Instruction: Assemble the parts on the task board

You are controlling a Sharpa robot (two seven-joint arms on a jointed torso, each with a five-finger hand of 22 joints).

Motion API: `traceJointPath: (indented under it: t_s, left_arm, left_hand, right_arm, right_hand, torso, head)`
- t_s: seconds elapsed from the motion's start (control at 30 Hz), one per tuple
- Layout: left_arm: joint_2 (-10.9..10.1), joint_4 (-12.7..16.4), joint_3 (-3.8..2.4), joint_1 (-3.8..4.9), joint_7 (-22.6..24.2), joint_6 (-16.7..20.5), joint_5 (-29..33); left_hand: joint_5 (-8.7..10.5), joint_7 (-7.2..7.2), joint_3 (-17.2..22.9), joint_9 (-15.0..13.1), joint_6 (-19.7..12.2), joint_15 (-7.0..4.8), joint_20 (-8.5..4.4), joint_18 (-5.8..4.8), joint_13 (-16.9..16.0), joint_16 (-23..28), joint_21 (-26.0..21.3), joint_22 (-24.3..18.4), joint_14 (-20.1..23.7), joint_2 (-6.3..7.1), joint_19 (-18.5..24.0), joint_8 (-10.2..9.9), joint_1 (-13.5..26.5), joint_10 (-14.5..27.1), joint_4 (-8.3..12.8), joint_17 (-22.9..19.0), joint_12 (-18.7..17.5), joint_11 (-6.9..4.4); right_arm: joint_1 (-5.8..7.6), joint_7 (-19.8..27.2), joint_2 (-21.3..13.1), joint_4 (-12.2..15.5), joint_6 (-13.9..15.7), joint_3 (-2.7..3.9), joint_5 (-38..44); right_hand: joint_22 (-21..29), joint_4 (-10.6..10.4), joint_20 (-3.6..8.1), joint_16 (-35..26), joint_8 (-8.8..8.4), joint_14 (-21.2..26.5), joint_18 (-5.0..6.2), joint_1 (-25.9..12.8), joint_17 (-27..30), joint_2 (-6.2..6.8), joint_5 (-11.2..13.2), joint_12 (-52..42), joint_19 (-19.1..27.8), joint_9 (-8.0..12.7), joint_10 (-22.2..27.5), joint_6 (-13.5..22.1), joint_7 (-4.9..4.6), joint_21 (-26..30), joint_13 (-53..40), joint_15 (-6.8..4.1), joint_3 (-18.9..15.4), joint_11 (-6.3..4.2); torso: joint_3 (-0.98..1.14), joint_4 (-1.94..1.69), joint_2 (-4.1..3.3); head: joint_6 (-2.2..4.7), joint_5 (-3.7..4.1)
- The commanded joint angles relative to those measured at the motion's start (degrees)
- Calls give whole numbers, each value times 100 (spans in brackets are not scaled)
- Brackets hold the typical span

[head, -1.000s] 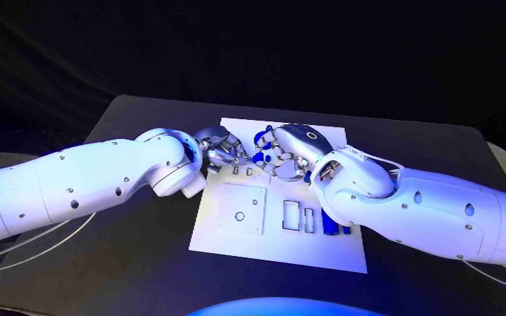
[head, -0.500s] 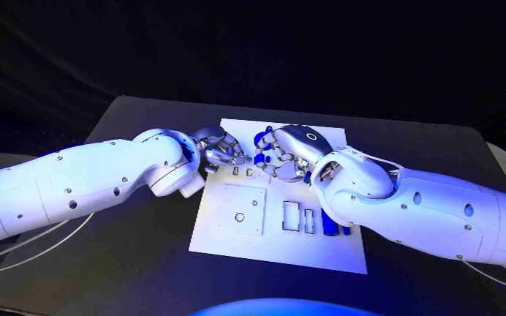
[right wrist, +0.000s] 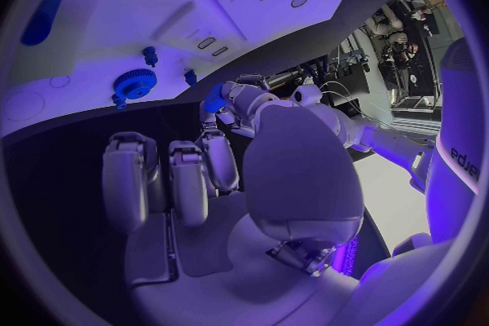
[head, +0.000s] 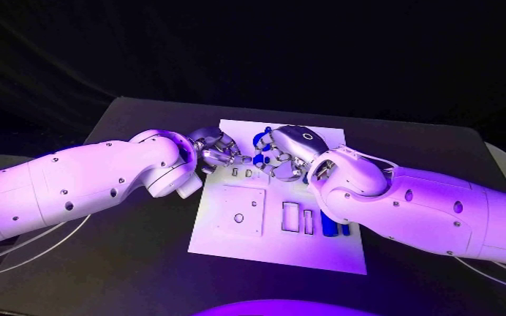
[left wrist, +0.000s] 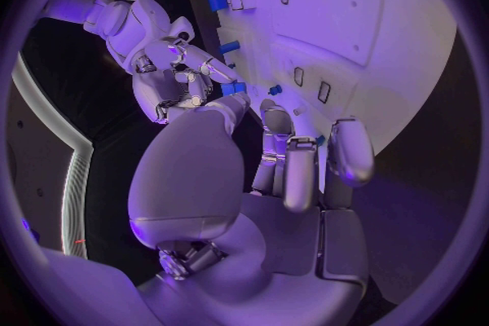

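**Both hands meet over the far half of the board**

The task board (head: 276, 246) lies mid-table on the black table (head: 126, 257), long side running near to far. The left hand (head: 216, 148) and right hand (head: 283, 156) hang close together above its far half, fingertips almost meeting. In the left wrist view the right hand (left wrist: 174, 81) pinches a small blue part (left wrist: 233, 88) at its fingertips. In the right wrist view the left hand (right wrist: 240, 102) also has a blue piece (right wrist: 213, 102) at its fingertips; whether it is gripped, I cannot tell. A blue gear (right wrist: 134, 84) sits on the board. More blue parts (head: 335, 227) lie at the board's right edge, beside rectangular slots (head: 298, 217).
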State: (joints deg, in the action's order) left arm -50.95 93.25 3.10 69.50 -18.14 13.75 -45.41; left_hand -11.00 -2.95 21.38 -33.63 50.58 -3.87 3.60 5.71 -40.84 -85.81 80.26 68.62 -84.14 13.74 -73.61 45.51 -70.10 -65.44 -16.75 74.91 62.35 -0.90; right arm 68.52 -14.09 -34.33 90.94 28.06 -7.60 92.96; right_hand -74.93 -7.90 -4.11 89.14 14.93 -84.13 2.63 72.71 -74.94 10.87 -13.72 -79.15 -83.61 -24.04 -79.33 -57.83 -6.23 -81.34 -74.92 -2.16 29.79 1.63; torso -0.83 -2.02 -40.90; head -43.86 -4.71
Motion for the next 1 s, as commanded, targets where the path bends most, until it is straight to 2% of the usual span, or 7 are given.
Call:
traceJointPath:
  t_s: [0.03, 0.37, 0.73, 1.0]
  left_arm:
    - [12, 30, -5, 2, 94, 28, 121]
    - [21, 38, -5, 2, 83, 12, 156]
    - [34, 38, -5, 2, 52, -53, 148]
    - [39, 41, -5, 2, 45, -59, 138]
  left_hand:
    - [50, -21, -114, -7, -8, 7, -12, -94, 9, -10, 30, 13, -326, -4, -23, 23, 121, -1, -5, 707, 6, 24]
    - [129, -19, -212, -8, -13, 7, -13, -94, -2, -14, 30, 15, -328, -62, -22, 29, 208, -10, -6, 714, 16, 22]
    - [107, 12, -236, -10, -26, -17, -15, -96, -10, -19, 34, 31, -331, -98, -28, 44, -135, -9, 32, 724, 22, -6]
    - [103, 13, -235, -9, -26, -19, -15, -97, -11, -22, 36, 36, -333, -102, -31, 44, -182, -9, 33, 729, 22, -8]
  right_arm:
    - [-2, -36, 25, -10, -118, 0, 93]
    - [-3, -26, 31, 2, -91, -1, 101]
    - [-5, -12, -10, 60, 24, -1, 98]
    - [-5, 3, -17, 107, 52, 0, 97]
  right_hand:
    - [-1040, -5, -7, 17, 40, -545, -59, 19, -1312, -20, 10, -33, -191, -9, -37, -50, 20, -16, -172, 9, 23, 1]
    - [-1040, -5, -7, 17, 40, -545, -59, 19, -1312, -20, 10, -33, -191, -9, -37, -50, 20, -16, -172, 9, 23, 1]
    - [-1047, -3, -6, 18, 42, -546, -61, 24, -1316, -27, 17, -51, -196, -12, -57, -55, 24, -26, -196, 7, 27, -2]
    - [-1051, -2, -5, 21, 43, -547, -63, 26, -1323, -28, 17, -52, -201, -12, -58, -57, 25, -34, -197, 6, 28, -3]
  torso:
    - [-1, -3, -2]
    - [6, -1, -3]
    - [8, 0, -6]
    - [5, 0, -7]
  head:
    - [-3, -2]
    - [-5, -14]
    - [-14, -25]
    - [-19, -26]
